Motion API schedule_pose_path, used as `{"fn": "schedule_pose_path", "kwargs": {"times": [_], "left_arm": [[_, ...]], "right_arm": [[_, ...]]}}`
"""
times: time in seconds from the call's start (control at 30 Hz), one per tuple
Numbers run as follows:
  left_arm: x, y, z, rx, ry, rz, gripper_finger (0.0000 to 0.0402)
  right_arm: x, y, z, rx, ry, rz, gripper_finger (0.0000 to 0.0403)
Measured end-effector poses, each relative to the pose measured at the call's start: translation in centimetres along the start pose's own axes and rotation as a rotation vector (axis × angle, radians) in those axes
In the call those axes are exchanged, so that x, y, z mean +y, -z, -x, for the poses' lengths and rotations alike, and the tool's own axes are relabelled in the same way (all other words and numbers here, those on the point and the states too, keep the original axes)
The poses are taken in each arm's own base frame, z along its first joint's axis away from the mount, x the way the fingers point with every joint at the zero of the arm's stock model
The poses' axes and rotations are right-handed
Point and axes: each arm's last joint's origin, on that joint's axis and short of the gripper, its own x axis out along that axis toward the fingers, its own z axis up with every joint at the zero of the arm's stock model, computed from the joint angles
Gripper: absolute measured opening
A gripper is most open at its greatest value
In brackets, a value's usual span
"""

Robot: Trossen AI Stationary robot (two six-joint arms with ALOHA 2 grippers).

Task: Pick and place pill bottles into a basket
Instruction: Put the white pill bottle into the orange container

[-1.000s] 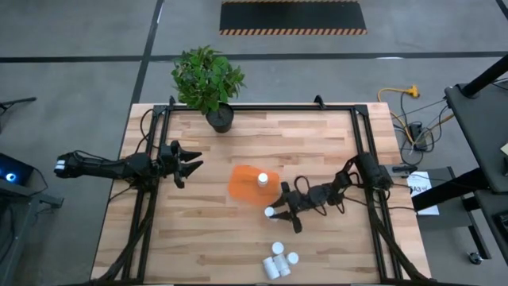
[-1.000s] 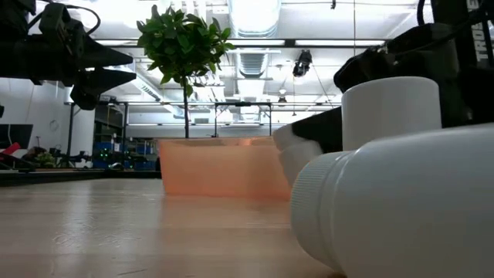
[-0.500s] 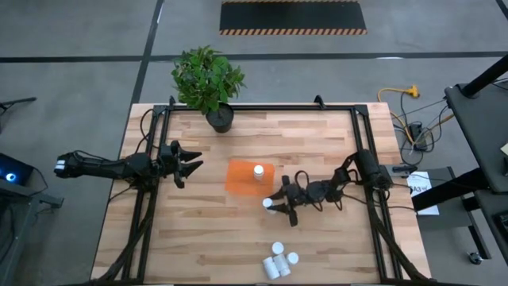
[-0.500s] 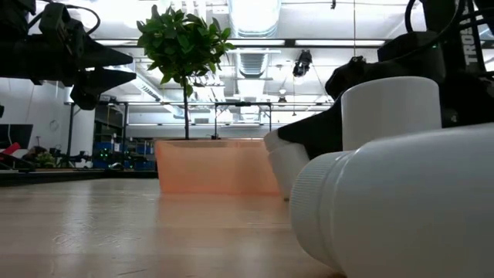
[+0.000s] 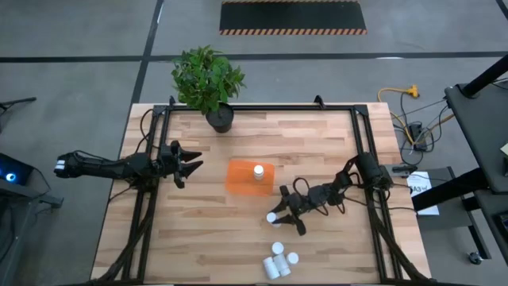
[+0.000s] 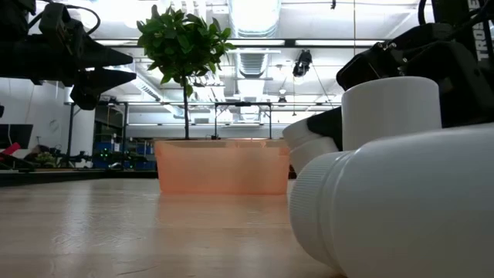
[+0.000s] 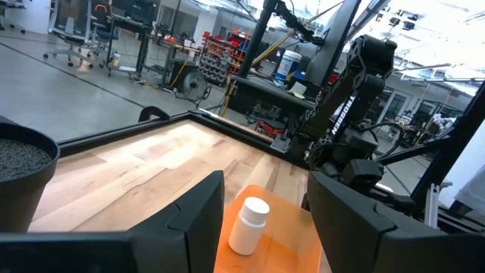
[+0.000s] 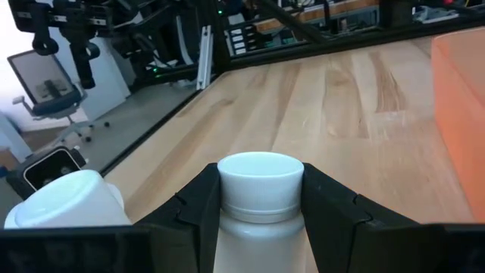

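The orange basket (image 5: 242, 176) lies flat at the table's middle, and one white pill bottle (image 5: 258, 170) stands in it, cap up. Just near and right of the basket, my right gripper (image 5: 277, 217) is shut on another pill bottle (image 8: 260, 199). Several more pill bottles (image 5: 279, 261) cluster by the near edge; one lies on its side (image 6: 401, 205) and one stands upright (image 6: 391, 108). My left gripper (image 5: 193, 165) hovers open and empty over the table's left side, pointing level at the basket (image 7: 295, 235). My right gripper pinches the pill bottle between its two fingers (image 8: 193, 208), which flank the bottle at its shoulder, just under the cap (image 8: 260, 178). They come in roughly level from the table's right side. The bottle sits cap up; whether its base rests on the table is hidden.
A potted plant (image 5: 208, 79) in a black pot stands at the far edge, left of centre. Black frame rails (image 5: 147, 199) run along both sides of the wooden table. Bare wood lies between the basket and the near bottles.
The basket stood tipped up and askew a second ago and has settled flat on the table, with the bottle inside it still upright. My right gripper, still shut on its bottle, swung slightly toward the far edge and then back toward the near edge.
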Motion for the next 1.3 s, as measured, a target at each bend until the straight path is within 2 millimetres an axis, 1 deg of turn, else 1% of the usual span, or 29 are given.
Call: {"fn": "schedule_pose_path", "kwargs": {"times": [0.17,0.33,0.4,0.5,0.73,0.93,1.1,1.3], "left_arm": [[0.00,0.00,0.00,0.000,0.000,0.000,0.0173],[0.00,0.00,0.00,0.000,0.000,0.000,0.0173],[0.00,0.00,0.00,0.000,0.000,0.000,0.0173],[0.00,0.00,0.00,0.000,0.000,0.000,0.0173],[0.00,0.00,0.00,0.000,0.000,0.000,0.0173],[0.00,0.00,0.00,0.000,0.000,0.000,0.0173],[0.00,0.00,0.00,0.000,0.000,0.000,0.0173],[0.00,0.00,0.00,0.000,0.000,0.000,0.0173]], "right_arm": [[-0.01,0.00,-0.02,0.001,0.001,0.000,0.0138],[-0.04,0.04,-0.03,0.005,0.005,-0.042,0.0188],[-0.06,0.12,-0.01,0.012,0.008,-0.050,0.0199],[-0.06,0.14,-0.01,0.014,0.008,-0.053,0.0203],[-0.04,0.14,-0.01,0.016,-0.001,-0.059,0.0199],[0.09,0.15,-0.01,0.024,-0.034,-0.083,0.0207],[0.06,0.21,-0.01,0.032,-0.033,-0.062,0.0225],[0.04,0.26,0.01,0.038,-0.031,-0.059,0.0264]]}}
